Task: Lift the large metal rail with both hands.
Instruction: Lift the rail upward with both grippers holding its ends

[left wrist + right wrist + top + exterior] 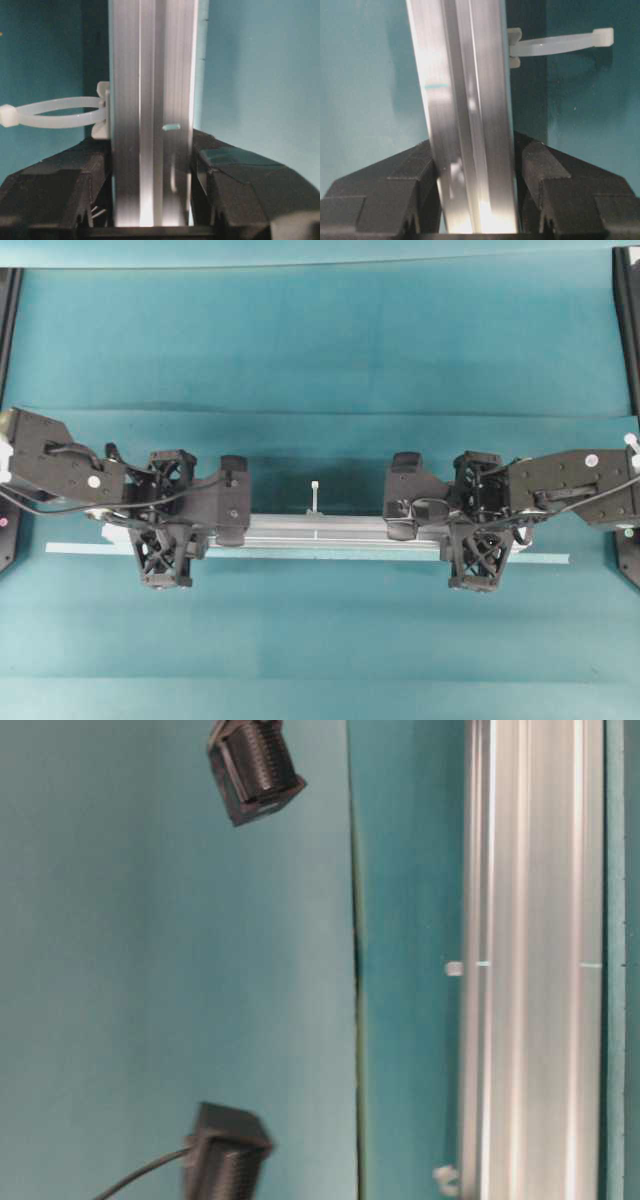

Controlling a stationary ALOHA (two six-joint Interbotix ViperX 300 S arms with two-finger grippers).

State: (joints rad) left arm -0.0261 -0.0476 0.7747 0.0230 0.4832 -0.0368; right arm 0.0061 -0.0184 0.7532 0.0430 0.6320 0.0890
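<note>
The large metal rail (320,530) is a long silver grooved bar lying left to right across the teal table. One white upright tab (314,495) stands at its middle on the far edge. My left gripper (167,530) straddles the rail near its left end, with both fingers pressed against the rail's sides (150,100). My right gripper (477,530) holds it the same way near the right end, jaws shut on the bar (465,100). The table-level view shows the rail (530,960) close up with small white tabs. I cannot tell whether it is off the table.
A thin pale strip (300,554), slightly longer than the rail, lies right along its near side. White looped ties stick out from the rail's far edge (50,112) (560,44). Black frame posts (628,320) stand at the table's side edges.
</note>
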